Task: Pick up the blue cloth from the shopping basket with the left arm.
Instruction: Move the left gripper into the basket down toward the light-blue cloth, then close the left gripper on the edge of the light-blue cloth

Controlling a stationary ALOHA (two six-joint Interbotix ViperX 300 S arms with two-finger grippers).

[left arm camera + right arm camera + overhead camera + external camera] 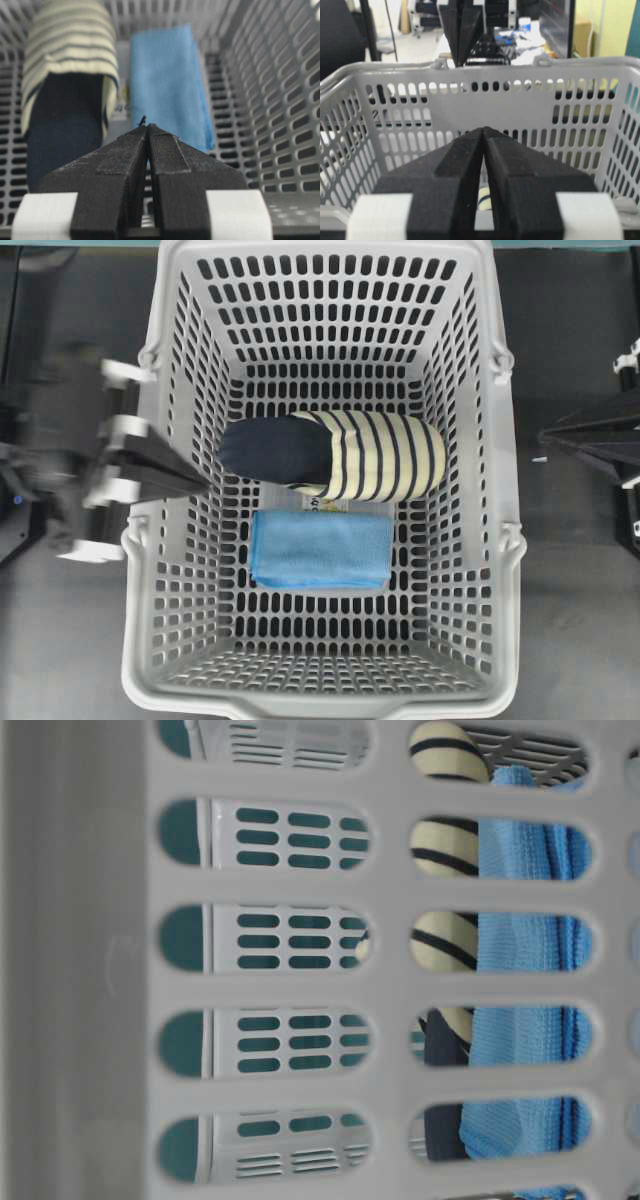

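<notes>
The blue cloth lies folded flat on the floor of the shopping basket, just in front of a cream-and-navy striped slipper. My left gripper is shut and empty. It reaches over the basket's left wall, and its tip is beside the slipper's navy end, above and left of the cloth. In the left wrist view the shut tips point at the cloth's near edge. My right gripper is shut and empty, outside the basket's right wall. The cloth also shows in the table-level view.
The slipper lies right beside the cloth, with a white printed label partly showing between them. The basket's slotted walls rise high on all sides. Dark table surrounds the basket.
</notes>
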